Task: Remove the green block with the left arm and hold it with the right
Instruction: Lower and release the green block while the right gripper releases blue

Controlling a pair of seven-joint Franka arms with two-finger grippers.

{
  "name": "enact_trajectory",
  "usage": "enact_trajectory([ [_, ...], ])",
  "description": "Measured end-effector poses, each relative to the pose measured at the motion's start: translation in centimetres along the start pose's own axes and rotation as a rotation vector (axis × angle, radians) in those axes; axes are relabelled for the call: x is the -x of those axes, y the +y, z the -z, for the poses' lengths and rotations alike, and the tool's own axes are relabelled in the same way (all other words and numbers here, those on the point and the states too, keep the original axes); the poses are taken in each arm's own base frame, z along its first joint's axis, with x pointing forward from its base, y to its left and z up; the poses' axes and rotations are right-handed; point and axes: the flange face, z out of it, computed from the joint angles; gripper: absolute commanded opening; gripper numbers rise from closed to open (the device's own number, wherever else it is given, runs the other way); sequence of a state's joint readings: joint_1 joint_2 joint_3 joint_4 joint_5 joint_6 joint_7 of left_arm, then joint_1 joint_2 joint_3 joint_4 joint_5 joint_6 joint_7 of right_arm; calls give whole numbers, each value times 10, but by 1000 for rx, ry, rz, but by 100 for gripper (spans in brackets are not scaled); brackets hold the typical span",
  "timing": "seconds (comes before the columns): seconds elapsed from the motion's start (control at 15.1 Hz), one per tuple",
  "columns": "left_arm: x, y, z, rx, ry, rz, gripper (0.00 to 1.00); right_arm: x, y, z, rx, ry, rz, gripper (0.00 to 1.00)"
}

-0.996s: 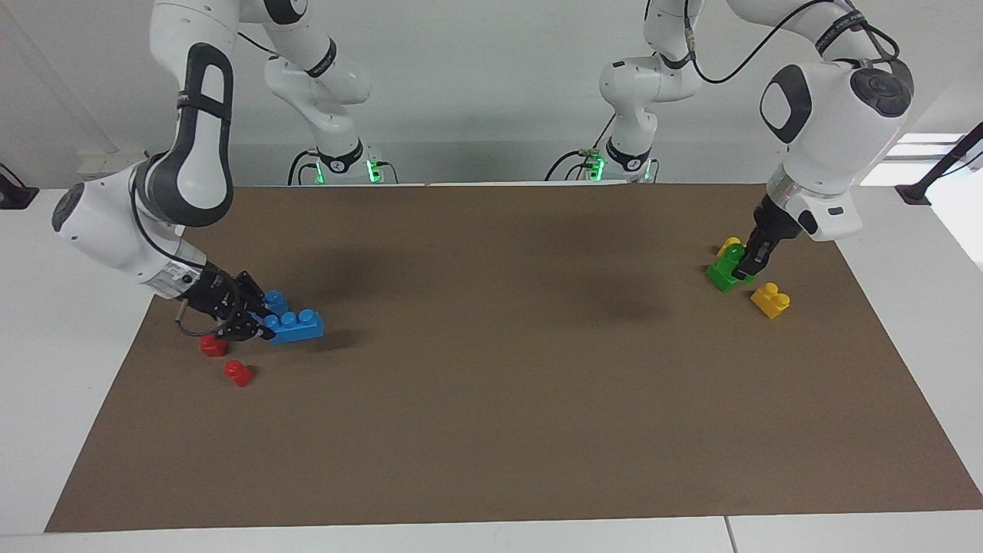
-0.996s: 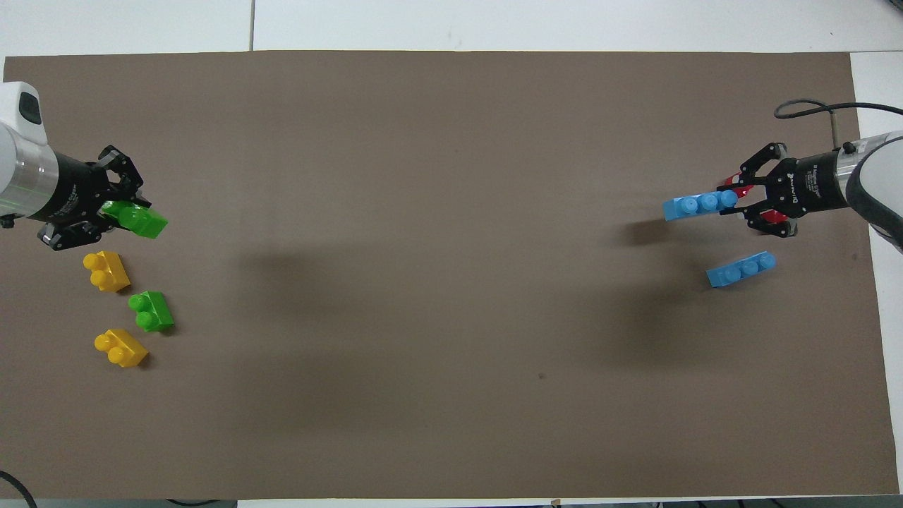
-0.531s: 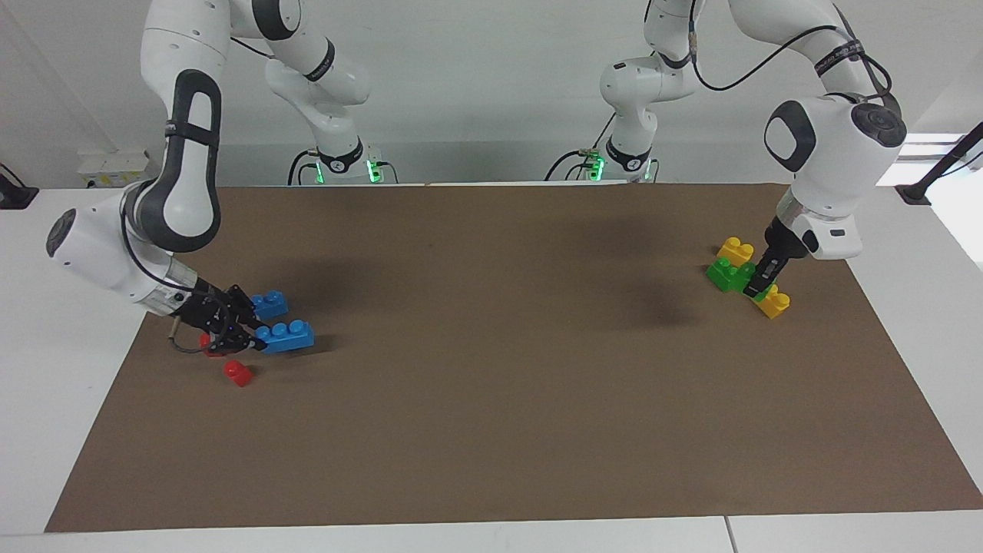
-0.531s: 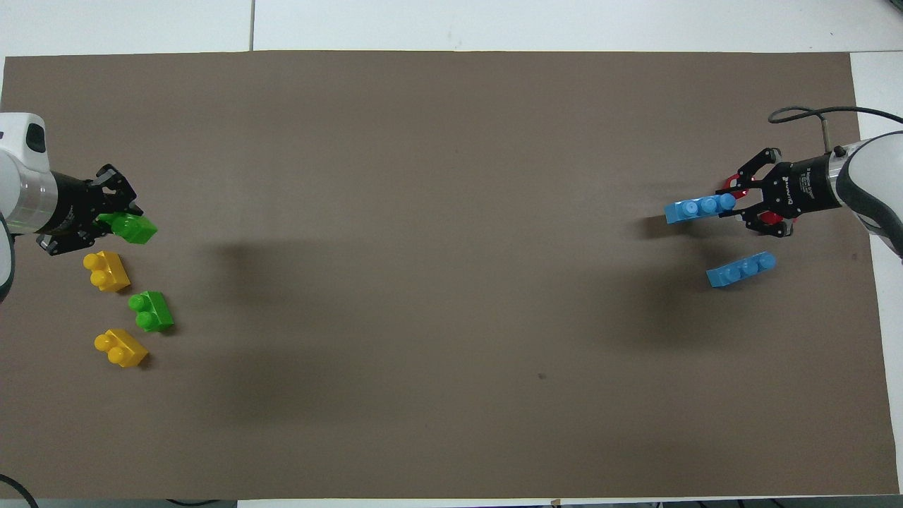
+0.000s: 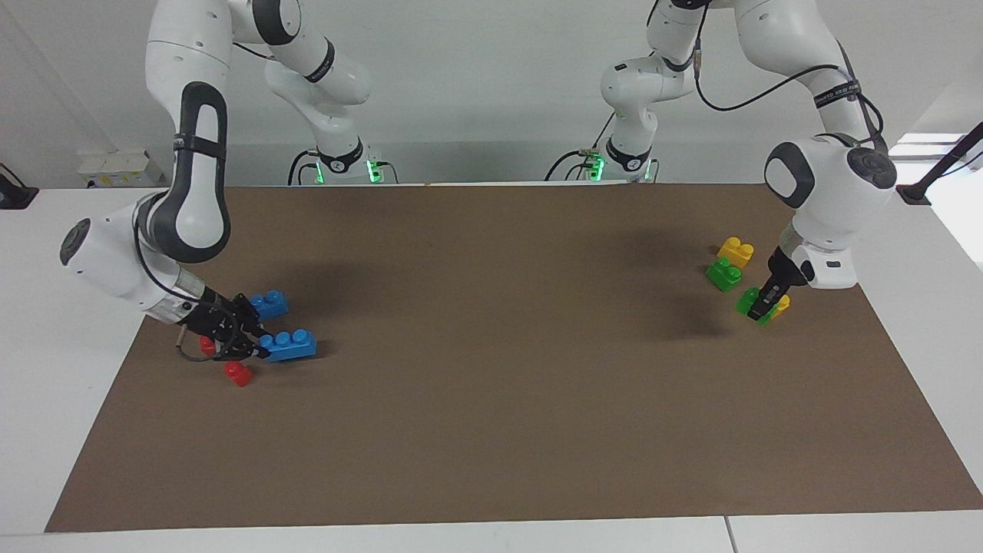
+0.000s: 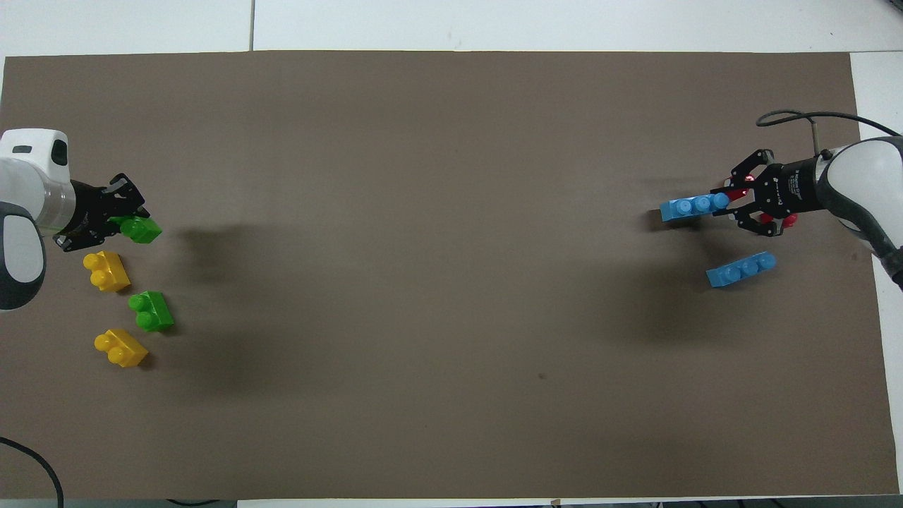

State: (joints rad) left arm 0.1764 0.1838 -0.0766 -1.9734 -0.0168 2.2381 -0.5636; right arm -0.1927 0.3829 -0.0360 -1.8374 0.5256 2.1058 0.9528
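- Green block sits pinched in the left gripper, jaws closed on it, low over the brown mat at the left arm's end of the table. Whether it touches the mat I cannot tell.
- Landmark: the second green block. The held one is farther from the robots than it and just beside a yellow block, partly hidden by the gripper.
- Another yellow block lies nearer to the robots than the landmark, touching or almost touching it.
- Right gripper is well apart from the landmark, at the right arm's end, closed on the end of a blue block resting on or just above the mat. Second blue block and two red pieces lie beside it.
- Judgement: removal looks done; the step in hand is setting the pieces down or parting them.
- Doing it well: lower the green block flat, clear of the yellow neighbour, so studs don't snag.
- Open only once the block rests on the mat, then lift straight up.
- Right arm should keep its grip steady, no twist.
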Motion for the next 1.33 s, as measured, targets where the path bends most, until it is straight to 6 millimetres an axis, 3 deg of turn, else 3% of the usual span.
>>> enact_trajectory([
  [0.53, -10, -7, -51, -8, -21, -17, 0, -2, 5, -10, -3, 12, -8, 0],
  [1.2, -15, -13, -70, -8, -24, -4, 0, 3, 3, -13, -6, 17, 1, 0],
  [1.26, -16, -13, -72, -7, -24, -4, 0, 3, 3, -14, -7, 19, 2, 9],
  [1.33, -15, -13, -74, -8, -26, -3, 0, 5, 3, -16, -6, 19, 4, 34],
])
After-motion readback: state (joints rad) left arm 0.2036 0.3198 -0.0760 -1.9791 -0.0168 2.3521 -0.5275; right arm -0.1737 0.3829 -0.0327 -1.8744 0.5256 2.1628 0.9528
